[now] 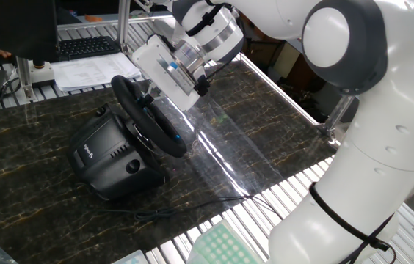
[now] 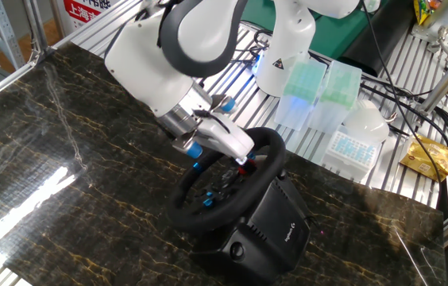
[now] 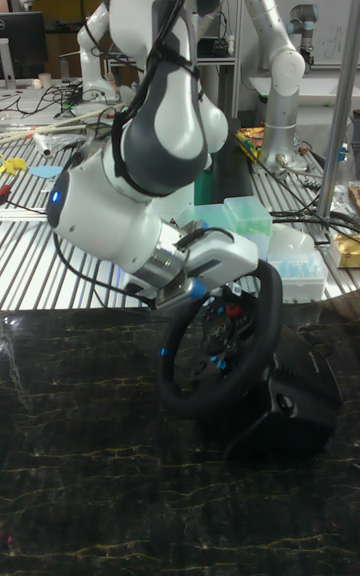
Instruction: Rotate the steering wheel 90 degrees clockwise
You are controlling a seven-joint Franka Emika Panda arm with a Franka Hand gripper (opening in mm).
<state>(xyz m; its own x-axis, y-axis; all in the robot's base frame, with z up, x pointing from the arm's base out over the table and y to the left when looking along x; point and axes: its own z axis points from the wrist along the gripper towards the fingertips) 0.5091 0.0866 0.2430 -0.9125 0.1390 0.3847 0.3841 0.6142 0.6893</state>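
The steering wheel (image 1: 150,116) is a black thick-rimmed wheel with small blue accents, mounted on a bulky black housing (image 1: 106,158) with a white logo, on the dark marble table. My gripper (image 1: 143,94) reaches down onto the wheel's upper rim and is shut, not holding it. From the other side the wheel (image 2: 222,189) tilts toward the camera, and the gripper (image 2: 244,160) is at its top right part. The tall fixed view shows the wheel (image 3: 212,361) with the gripper (image 3: 238,288) at its upper edge; the fingertips are partly hidden by the white hand.
A black keyboard (image 1: 86,46) and papers (image 1: 93,70) lie behind the table. Green tip boxes (image 2: 307,86) and a white box (image 2: 349,141) stand on the metal rails behind the wheel. A thin cable (image 1: 163,213) runs along the table's front edge. A second robot arm (image 3: 275,46) stands far back.
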